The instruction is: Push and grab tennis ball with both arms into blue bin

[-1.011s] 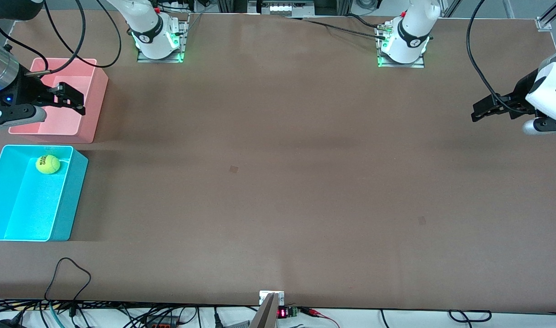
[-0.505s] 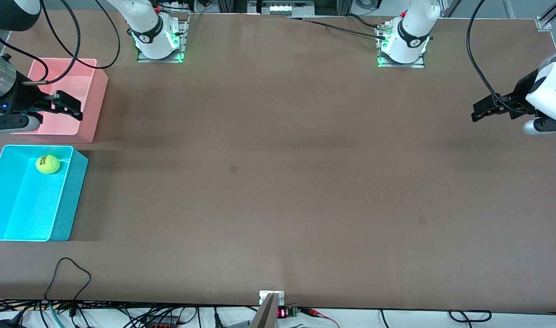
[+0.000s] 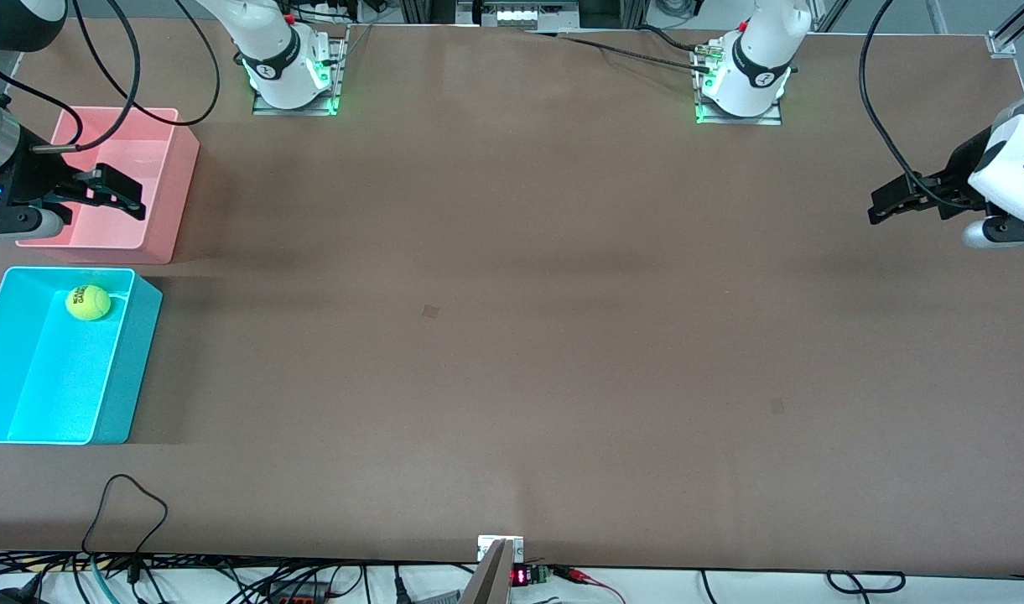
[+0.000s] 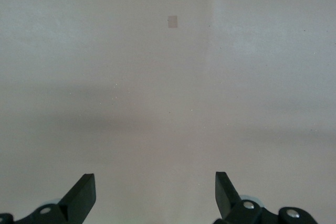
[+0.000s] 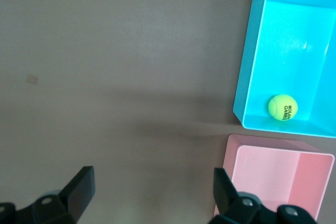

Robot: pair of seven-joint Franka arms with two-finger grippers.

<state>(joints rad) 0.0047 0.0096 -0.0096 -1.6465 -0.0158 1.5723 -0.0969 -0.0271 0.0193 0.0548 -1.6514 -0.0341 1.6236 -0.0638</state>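
Note:
The tennis ball [image 3: 88, 302] [image 5: 283, 107], yellow-green with dark lettering, lies inside the blue bin [image 3: 130, 369] [image 5: 247, 72], in the corner nearest the pink bin. My right gripper [image 3: 119, 191] [image 5: 153, 184] hangs open and empty over the pink bin [image 3: 163, 193], clear of the ball. Over bare table at the left arm's end, my left gripper [image 3: 889, 203] [image 4: 155, 190] is open, with nothing between its fingers.
The pink bin [image 5: 273, 182] stands beside the blue bin, farther from the front camera. Two small dark patches [image 3: 430, 311] [image 3: 777, 406] mark the brown tabletop. A black cable loop [image 3: 126, 503] lies by the table's front edge.
My right gripper has drawn back a little over the pink bin toward the right arm's end of the table. The ball, the bins and the left arm have not moved.

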